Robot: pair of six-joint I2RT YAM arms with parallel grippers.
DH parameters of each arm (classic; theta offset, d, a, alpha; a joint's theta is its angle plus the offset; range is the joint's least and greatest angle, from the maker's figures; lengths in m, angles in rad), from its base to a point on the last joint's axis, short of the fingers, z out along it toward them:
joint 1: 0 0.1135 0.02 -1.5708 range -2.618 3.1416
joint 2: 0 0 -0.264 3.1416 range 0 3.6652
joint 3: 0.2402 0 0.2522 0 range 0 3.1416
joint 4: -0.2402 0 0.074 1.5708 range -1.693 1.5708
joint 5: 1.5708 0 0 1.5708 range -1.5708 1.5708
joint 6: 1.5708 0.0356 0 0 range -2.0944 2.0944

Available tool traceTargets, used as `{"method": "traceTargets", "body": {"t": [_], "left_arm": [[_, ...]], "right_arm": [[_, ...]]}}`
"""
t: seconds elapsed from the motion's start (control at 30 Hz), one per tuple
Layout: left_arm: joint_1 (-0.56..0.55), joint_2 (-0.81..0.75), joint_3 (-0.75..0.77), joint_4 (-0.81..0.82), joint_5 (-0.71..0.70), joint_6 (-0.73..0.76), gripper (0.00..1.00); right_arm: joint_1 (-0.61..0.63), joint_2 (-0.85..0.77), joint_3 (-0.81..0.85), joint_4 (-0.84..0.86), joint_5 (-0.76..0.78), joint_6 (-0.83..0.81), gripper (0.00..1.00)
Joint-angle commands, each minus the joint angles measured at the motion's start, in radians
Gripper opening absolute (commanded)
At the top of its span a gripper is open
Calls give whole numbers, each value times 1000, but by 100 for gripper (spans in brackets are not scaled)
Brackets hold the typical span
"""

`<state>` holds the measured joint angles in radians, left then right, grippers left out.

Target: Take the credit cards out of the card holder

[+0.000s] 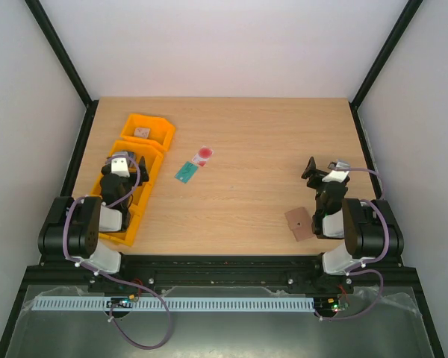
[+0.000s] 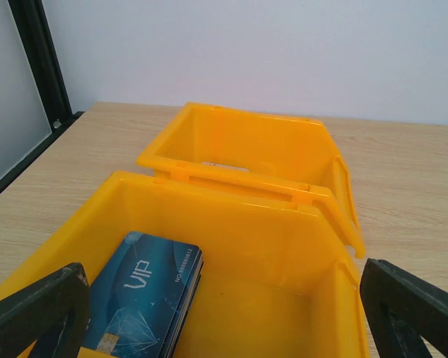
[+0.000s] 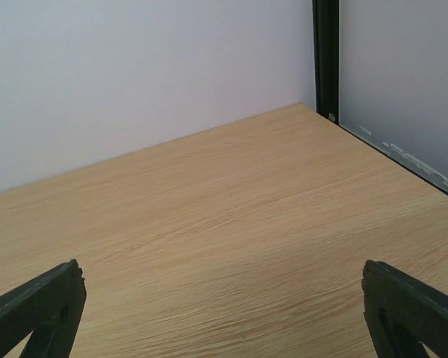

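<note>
Left pincer (image 2: 224, 302) wide over orange bin (image 2: 209, 195) with blue VIP cards (image 2: 145, 287)

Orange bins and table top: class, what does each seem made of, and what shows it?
Orange bins: probably moulded plastic, smooth, slightly glossy; uniform colour, rounded rims, soft highlights. Table top: wood or wood-look laminate, matt; pale grain lines run across it, the look cannot settle which.

A light wooden counter (image 1: 269, 134) carries three orange plastic bins end to end on its left, the nearest bin, the middle bin and the farthest bin (image 1: 164, 133). Left of centre, a teal-green card (image 1: 185, 172) lies just beside a pale card with a red round mark (image 1: 203, 155). A flat reddish-brown card holder (image 1: 299, 222) lies near the right front edge.
</note>
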<state>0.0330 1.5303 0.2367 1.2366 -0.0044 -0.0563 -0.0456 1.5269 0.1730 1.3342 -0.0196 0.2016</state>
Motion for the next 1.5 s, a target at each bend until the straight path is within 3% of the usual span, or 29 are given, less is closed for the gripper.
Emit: {"method": "traceTargets", "body": {"t": [0.0, 0.4, 0.47, 0.6, 0.73, 0.83, 0.97, 1.03, 1.17, 1.33, 1.47], "left_arm": [[-2, 5, 8, 40, 0, -5, 99], [-9, 3, 14, 29, 0, 3, 100], [8, -29, 26, -8, -2, -22, 100], [86, -159, 125, -264, 113, -67, 99], [114, -331, 247, -519, 252, 9, 99], [114, -363, 472, -945, 336, 70, 99], [114, -326, 790, -1406, 433, 133, 99], [113, -322, 873, -1540, 485, 102, 99], [78, -348, 884, -1629, 639, -9, 99], [-85, -312, 921, -1778, 709, -26, 99], [-162, -307, 887, -1784, 764, -50, 99]], "right_arm": [[4, 1, 16, 9, 13, -16, 99], [10, -20, 16, 5, 34, -13, 99], [10, -144, 53, -189, 76, 7, 99], [7, -351, 390, -948, 99, 49, 99], [8, -458, 603, -1343, 25, 182, 99], [7, -513, 681, -1589, -40, 288, 99], [8, -457, 793, -1996, -91, 332, 98], [10, -475, 764, -2064, -78, 340, 98], [10, -524, 661, -2180, -74, 400, 94], [11, -404, 725, -2375, -5, 393, 91], [12, -381, 605, -2395, -81, 457, 89]]}}
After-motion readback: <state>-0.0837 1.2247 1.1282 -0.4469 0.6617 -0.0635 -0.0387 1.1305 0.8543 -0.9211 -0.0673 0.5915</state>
